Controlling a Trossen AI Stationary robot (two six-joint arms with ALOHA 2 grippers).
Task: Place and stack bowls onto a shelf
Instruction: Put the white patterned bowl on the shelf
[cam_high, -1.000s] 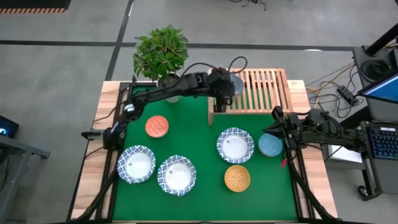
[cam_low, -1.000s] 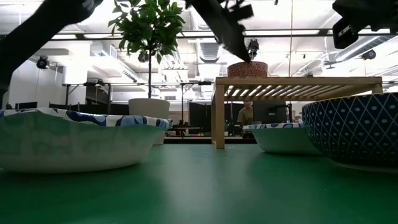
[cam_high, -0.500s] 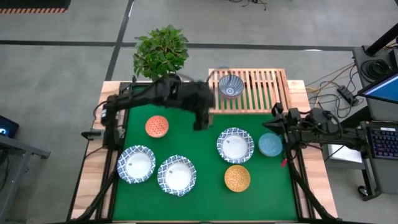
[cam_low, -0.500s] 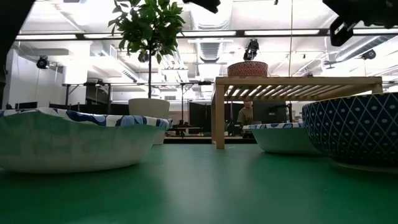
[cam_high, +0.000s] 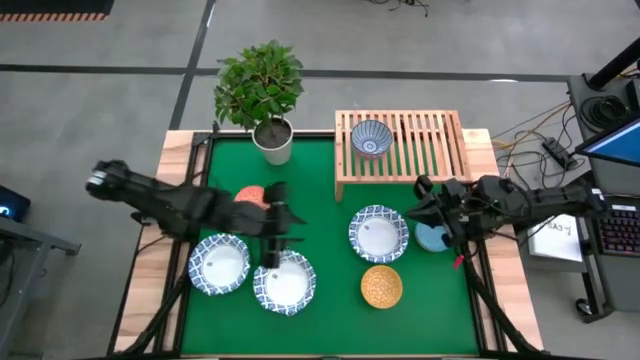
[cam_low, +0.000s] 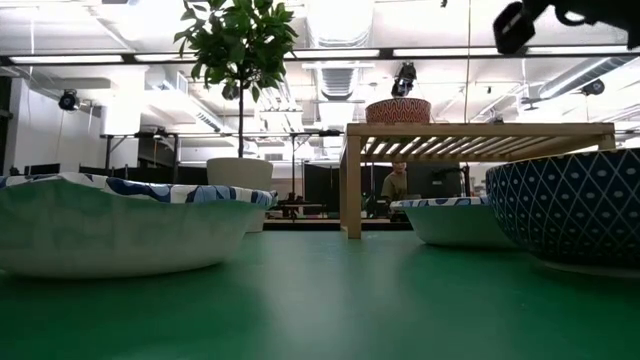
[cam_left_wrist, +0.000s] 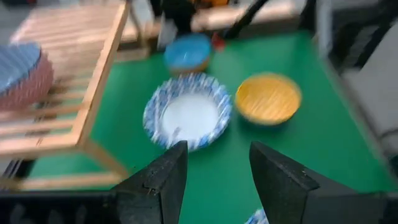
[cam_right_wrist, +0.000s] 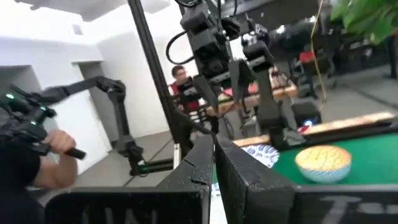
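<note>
A small blue-patterned bowl (cam_high: 371, 137) stands by its foot on the slatted wooden shelf (cam_high: 430, 150), also seen in the low view as bowl (cam_low: 398, 110) on shelf (cam_low: 480, 130). Three wide white bowls (cam_high: 219, 264) (cam_high: 285, 280) (cam_high: 378, 233), a yellow-orange bowl (cam_high: 381, 286), a light blue bowl (cam_high: 434, 240) and an orange-red bowl (cam_high: 248, 195) sit on the green mat. My left gripper (cam_high: 275, 232) hangs open between the orange-red bowl and a white bowl, touching nothing; its fingers frame the mat (cam_left_wrist: 214, 168). My right gripper (cam_high: 420, 203) is shut (cam_right_wrist: 213, 163) above the light blue bowl's edge.
A potted plant in a white pot (cam_high: 272, 140) stands at the table's far edge, left of the shelf. The right part of the shelf top (cam_high: 435, 135) is bare. A person (cam_right_wrist: 180, 78) sits in the room beyond, and a hand (cam_right_wrist: 56, 143) shows at the side.
My left gripper has drawn back from the small blue-patterned bowl on the shelf, travelling toward the table's near left, and now hangs over the mat. The small bowl stays on the shelf. My right gripper has shifted a little toward the table's left.
</note>
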